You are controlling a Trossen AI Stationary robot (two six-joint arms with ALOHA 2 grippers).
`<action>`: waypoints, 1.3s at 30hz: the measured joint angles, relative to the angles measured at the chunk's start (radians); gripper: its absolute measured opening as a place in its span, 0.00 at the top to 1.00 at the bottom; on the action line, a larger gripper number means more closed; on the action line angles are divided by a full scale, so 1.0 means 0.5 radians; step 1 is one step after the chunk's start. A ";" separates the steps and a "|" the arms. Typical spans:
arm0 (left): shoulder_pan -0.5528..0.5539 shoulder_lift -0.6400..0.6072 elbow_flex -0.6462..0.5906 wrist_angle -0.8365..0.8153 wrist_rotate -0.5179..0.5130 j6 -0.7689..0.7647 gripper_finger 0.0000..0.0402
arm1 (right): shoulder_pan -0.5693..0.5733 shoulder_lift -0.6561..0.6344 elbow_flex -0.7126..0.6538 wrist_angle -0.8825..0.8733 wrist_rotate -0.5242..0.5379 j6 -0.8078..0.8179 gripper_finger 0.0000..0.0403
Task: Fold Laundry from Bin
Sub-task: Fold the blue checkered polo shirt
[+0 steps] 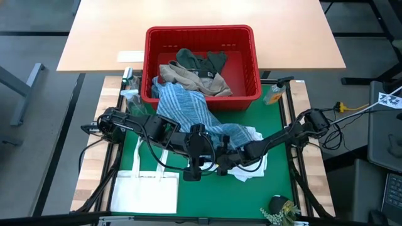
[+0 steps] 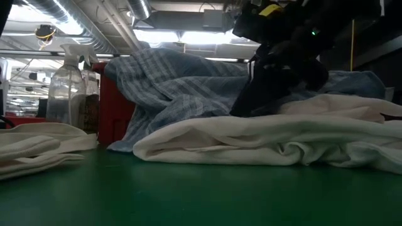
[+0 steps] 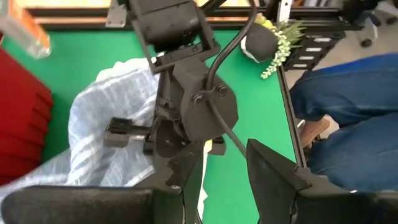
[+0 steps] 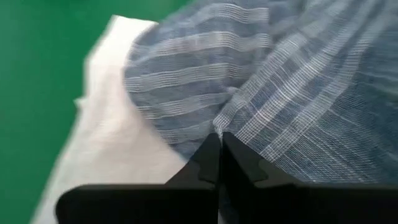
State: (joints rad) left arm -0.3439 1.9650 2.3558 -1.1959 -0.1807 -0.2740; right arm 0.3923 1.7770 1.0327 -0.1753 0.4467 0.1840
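Two claws meet at lower centre of the green surface [image 1: 276,138]. The left claw [image 1: 202,164] is spread; the right claw [image 4: 221,163] is pressed together against one blue striped garment [image 1: 188,113], trailing from one red bin [image 1: 200,34]. One white garment [image 2: 264,141] lies partly hidden beneath.

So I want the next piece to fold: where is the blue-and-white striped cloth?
In the high view the blue-and-white striped cloth spills over the red plastic bin's front rim onto the green mat, centre, atop the white garment.

Woven striped cloth [image 4: 273,93] lies on a smooth matt green mat [image 1: 276,135].
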 joint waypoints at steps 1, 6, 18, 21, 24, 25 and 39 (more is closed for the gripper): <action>-0.001 0.000 0.000 -0.010 -0.014 -0.037 0.71 | 0.001 -0.010 0.005 -0.004 -0.053 0.010 0.97; 0.002 -0.042 -0.001 -0.223 -0.033 -0.206 0.71 | 0.002 -0.123 0.120 -0.172 -0.262 0.053 0.99; -0.005 -0.132 0.000 -0.751 -0.067 -0.492 0.71 | 0.277 -0.464 0.768 -1.182 -0.099 0.097 1.00; -0.007 -0.131 0.000 -0.750 -0.072 -0.467 0.71 | 0.405 -0.527 0.972 -1.392 0.013 0.197 1.00; -0.008 -0.132 0.000 -0.750 -0.080 -0.463 0.71 | 0.531 -0.568 1.167 -1.586 0.112 0.319 1.00; -0.008 -0.132 0.000 -0.750 -0.085 -0.463 0.71 | 0.574 -0.576 1.229 -1.651 0.151 0.362 1.00; 0.013 -0.119 0.000 -0.750 -0.670 -0.193 0.71 | 1.066 -0.609 1.683 -1.967 0.343 0.696 1.00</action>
State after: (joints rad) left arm -0.3376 1.9053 2.3558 -1.5708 -0.5156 -0.3703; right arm 0.9251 1.4728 1.8743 -1.1588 0.6182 0.5319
